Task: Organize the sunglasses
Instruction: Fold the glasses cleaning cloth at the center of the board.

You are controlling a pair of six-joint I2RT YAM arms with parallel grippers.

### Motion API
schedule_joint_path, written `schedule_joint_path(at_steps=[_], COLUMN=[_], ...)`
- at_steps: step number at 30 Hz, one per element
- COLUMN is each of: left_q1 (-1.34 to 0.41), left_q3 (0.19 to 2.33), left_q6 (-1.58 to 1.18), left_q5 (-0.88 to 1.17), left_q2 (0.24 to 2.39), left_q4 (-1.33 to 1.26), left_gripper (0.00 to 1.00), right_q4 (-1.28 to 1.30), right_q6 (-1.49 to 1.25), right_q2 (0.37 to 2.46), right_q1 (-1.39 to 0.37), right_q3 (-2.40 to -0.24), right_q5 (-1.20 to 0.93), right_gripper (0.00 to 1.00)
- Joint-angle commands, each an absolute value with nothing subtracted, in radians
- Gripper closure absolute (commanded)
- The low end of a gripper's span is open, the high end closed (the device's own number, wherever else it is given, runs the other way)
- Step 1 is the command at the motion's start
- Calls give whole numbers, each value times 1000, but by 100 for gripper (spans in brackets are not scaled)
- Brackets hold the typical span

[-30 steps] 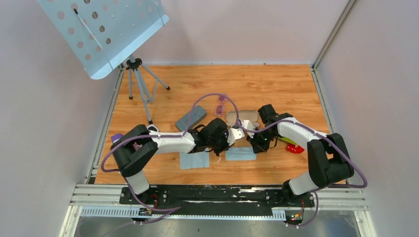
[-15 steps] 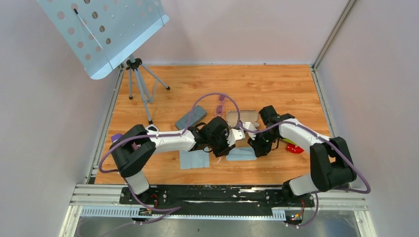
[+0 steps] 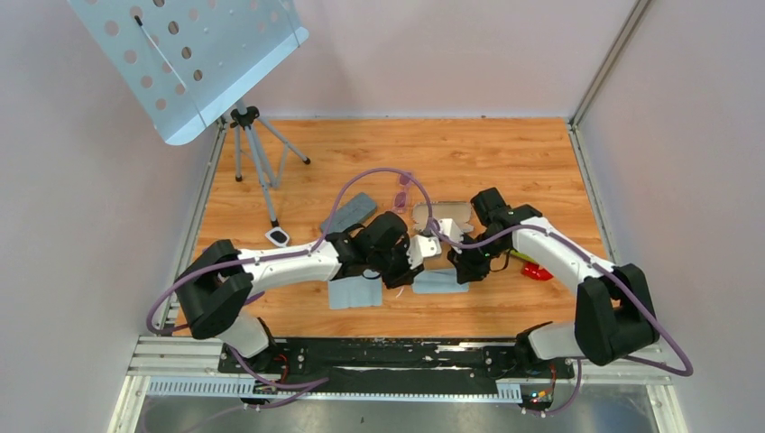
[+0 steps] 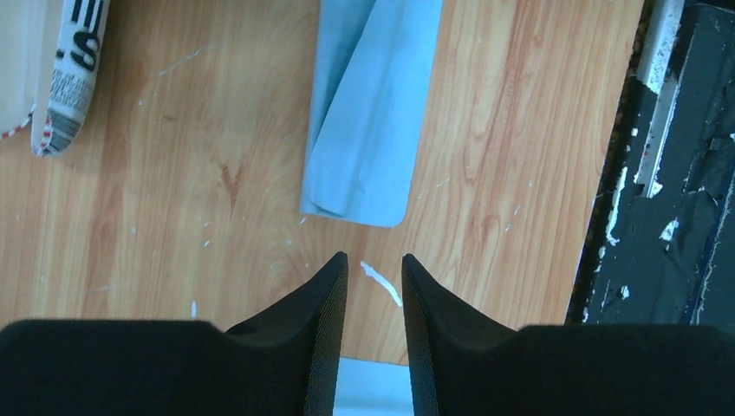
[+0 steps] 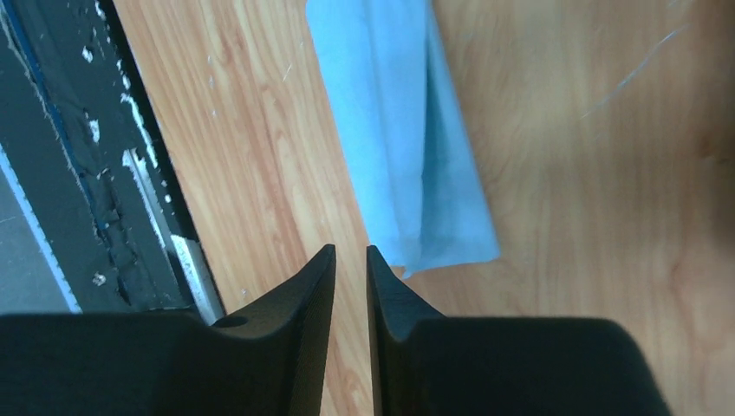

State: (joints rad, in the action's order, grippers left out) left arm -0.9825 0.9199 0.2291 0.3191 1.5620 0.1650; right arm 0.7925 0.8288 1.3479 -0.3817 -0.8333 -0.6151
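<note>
Top external view shows the sunglasses [image 3: 401,192] lying well beyond both claws, left gripper [image 4: 374,269] and right gripper [image 5: 350,260] each narrowly parted and empty, likely so a case can be readied first.

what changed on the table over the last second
The left arm stretched out lower and leftward, uncovering a small white-rimmed item near the tripod foot; its end effector stayed by the open case. The right arm's elbow swung outward, its end effector barely shifting. Both end effectors hold nothing, fingers nearly together. The sunglasses, grey case and two blue cloths stayed put.
</note>
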Motion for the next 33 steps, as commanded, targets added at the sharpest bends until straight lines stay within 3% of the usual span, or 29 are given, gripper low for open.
schedule_joint_path(at_steps=[1, 13, 33], left_q1=[-937, -832, -816], left_q3=[872, 798, 803], left_q6=[130, -116, -118], left_q5=[244, 202, 153], left_q2=[1501, 1448, 1463], left_q4=[140, -28, -6], left_gripper=[66, 62, 61], right_q4=[733, 589, 624], right_q6=[810, 743, 786], right_q2=[1385, 1547, 1524], right_q1=[-397, -395, -402], right_q3=[-900, -929, -871], right_q5=[-631, -451, -530], right_gripper=[79, 87, 89])
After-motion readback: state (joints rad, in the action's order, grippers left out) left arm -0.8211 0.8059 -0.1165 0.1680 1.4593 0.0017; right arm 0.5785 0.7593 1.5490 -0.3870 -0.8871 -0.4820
